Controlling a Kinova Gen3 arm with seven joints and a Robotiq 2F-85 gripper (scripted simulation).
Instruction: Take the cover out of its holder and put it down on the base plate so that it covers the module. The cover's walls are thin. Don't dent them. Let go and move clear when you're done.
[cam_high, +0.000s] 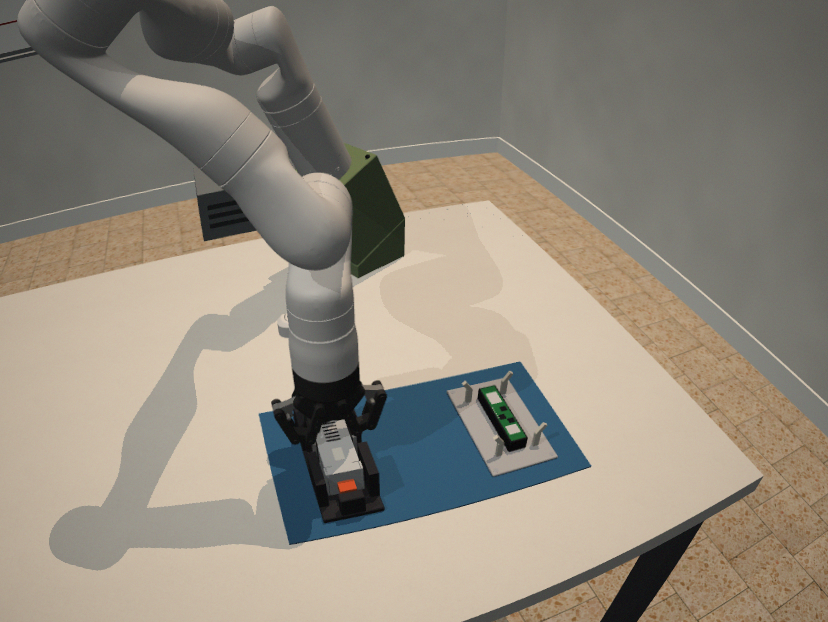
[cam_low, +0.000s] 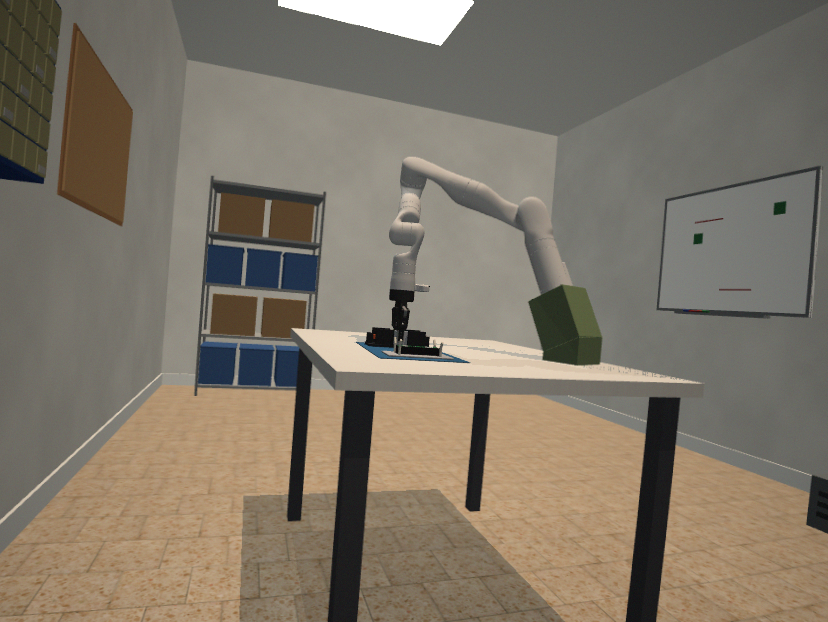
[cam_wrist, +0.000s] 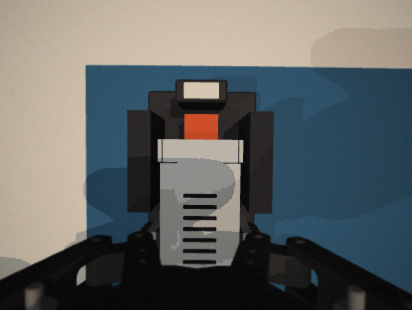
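Hand (cam_high: 332, 428) clamps boxy, slotted grey cover (cam_wrist: 200, 200) in black holder (cam_wrist: 139, 160).

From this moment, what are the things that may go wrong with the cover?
1. The gripper is shut on the grey cover across its thin walls; more squeeze may dent them.
2. The cover sits between the black holder's side walls, so a tilted lift may jam or scrape it.
3. The base plate has four upright posts around the green module; a misaligned descent may land a wall on a post.
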